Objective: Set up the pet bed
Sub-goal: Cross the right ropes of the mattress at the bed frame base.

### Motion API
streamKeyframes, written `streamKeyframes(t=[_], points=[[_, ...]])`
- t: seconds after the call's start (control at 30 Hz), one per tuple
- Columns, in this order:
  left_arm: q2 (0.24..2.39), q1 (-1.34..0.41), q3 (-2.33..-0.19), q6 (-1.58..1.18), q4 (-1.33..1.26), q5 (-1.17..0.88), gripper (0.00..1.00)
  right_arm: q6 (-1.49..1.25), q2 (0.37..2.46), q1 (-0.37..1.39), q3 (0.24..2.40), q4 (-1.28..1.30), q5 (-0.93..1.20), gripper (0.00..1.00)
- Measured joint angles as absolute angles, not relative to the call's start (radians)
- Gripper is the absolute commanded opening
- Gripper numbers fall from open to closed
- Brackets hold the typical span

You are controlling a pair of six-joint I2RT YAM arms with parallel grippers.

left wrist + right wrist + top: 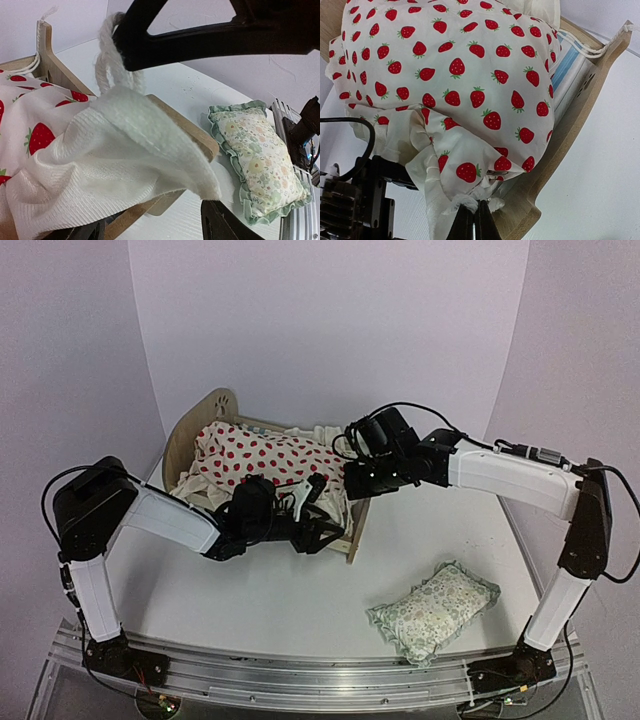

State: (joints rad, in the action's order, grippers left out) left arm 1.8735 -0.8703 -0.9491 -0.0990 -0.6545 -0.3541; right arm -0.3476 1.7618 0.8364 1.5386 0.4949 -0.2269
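Note:
The pet bed (215, 410) of light wood stands left of centre, its arched headboard at the far left. A cream cushion (255, 455) with red strawberries lies bunched on it. In the right wrist view the bed's rail (580, 115) and blue-striped base (567, 65) show beside the cushion (455, 65). My right gripper (474, 219) (352, 478) is shut on a frayed white cord at the cushion's corner. My left gripper (165, 130) (305, 502) stands open at the footboard (197, 135), with the cushion's white underside (75, 150) drooping between its jaws. A white cord loop (107, 55) hangs from my right gripper's fingers.
A green floral frilled pillow (435, 610) (255, 155) lies on the white table (300, 610) at the near right. Both arms reach inward over the bed's near end. Purple walls close the back and sides.

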Motion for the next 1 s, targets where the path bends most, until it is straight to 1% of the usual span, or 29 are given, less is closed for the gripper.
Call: streamKeyframes(t=[0.17,0.27,0.33,0.4,0.47,0.57,0.7,0.73,0.8,1.0], points=[[1.929,-0.87,-0.977,-0.101,-0.718,-0.326,0.72,-0.359,1.762,0.836,1.538,0.495,-0.219,0.0],[1.955,-0.871,-1.014,-0.101,-0.754,-0.313,0.73,-0.364,1.762,0.836,1.538,0.495,-0.214,0.0],[1.972,-0.87,-1.033,-0.101,-0.78,-0.307,0.71,-0.366,1.762,0.836,1.538,0.495,-0.212,0.0],[1.985,-0.87,-1.047,-0.102,-0.799,-0.302,0.64,-0.368,1.762,0.836,1.538,0.495,-0.21,0.0],[2.0,-0.87,-1.061,-0.102,-0.811,-0.294,0.54,-0.368,1.762,0.836,1.538,0.495,-0.209,0.0],[2.014,-0.87,-1.074,-0.104,-0.822,-0.285,0.37,-0.368,1.762,0.836,1.538,0.495,-0.208,0.0],[2.02,-0.87,-1.079,-0.1,-0.821,-0.282,0.07,-0.368,1.761,0.836,1.538,0.495,-0.209,0.0],[2.02,-0.87,-1.079,-0.099,-0.822,-0.281,0.01,-0.368,1.761,0.836,1.538,0.495,-0.209,0.0],[2.02,-0.87,-1.08,-0.1,-0.821,-0.285,0.0,-0.368,1.761,0.836,1.537,0.495,-0.209,0.0],[2.028,-0.87,-1.085,-0.099,-0.823,-0.286,0.0,-0.368,1.759,0.836,1.535,0.496,-0.209,0.0]])
